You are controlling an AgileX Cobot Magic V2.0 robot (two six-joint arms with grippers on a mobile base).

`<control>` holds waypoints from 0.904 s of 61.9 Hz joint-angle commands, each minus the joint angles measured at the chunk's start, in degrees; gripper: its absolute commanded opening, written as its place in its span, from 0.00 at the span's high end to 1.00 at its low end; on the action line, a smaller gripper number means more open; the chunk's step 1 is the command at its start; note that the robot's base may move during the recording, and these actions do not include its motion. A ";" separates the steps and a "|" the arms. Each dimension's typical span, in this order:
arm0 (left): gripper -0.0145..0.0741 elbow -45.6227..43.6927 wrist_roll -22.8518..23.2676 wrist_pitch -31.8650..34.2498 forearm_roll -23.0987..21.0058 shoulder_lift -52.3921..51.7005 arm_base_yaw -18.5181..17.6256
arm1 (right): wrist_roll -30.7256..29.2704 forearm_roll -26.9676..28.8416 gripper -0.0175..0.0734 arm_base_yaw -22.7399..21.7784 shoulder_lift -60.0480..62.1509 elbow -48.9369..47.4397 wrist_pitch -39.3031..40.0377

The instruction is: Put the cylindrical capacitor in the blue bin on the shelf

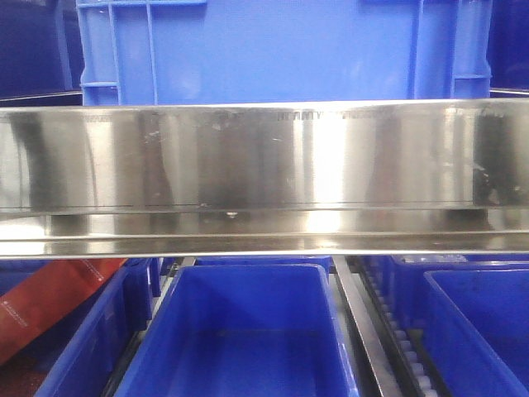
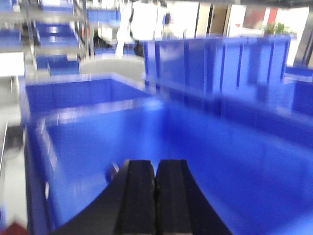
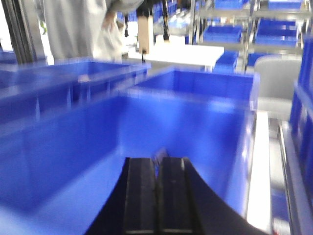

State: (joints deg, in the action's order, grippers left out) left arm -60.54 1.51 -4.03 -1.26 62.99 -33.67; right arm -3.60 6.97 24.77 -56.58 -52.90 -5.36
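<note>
Over blue bins point(image 2: 146, 142), left end effector point(image 2: 155, 196) closed; right end effector point(image 3: 159, 196) closed, empty.

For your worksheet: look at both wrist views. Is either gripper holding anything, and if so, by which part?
Nothing is held. The left gripper and right gripper are both shut with pads together over blue bins; no capacitor is visible.

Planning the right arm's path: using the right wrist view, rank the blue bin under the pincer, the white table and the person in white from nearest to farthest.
1. Blue bin, directly beneath the right pincer.
2. Person in white, upper left, beyond the bins.
3. White table, centre background; its order with the person is hard to call.
</note>
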 commanded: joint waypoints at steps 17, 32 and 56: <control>0.96 26.85 0.00 4.48 -1.26 -22.78 -0.43 | -0.36 0.21 0.99 0.03 21.79 23.06 5.78; 0.96 37.93 0.00 5.15 -1.26 -37.57 -0.32 | -0.36 0.21 0.99 0.03 35.11 32.87 5.78; 0.96 39.93 0.00 5.15 -1.26 -48.41 -0.32 | -0.36 0.21 0.99 0.03 42.71 33.55 5.92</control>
State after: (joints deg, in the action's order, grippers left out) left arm -20.76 1.51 0.00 -2.12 15.50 -33.67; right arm -3.60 6.97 24.77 -14.19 -19.51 -0.84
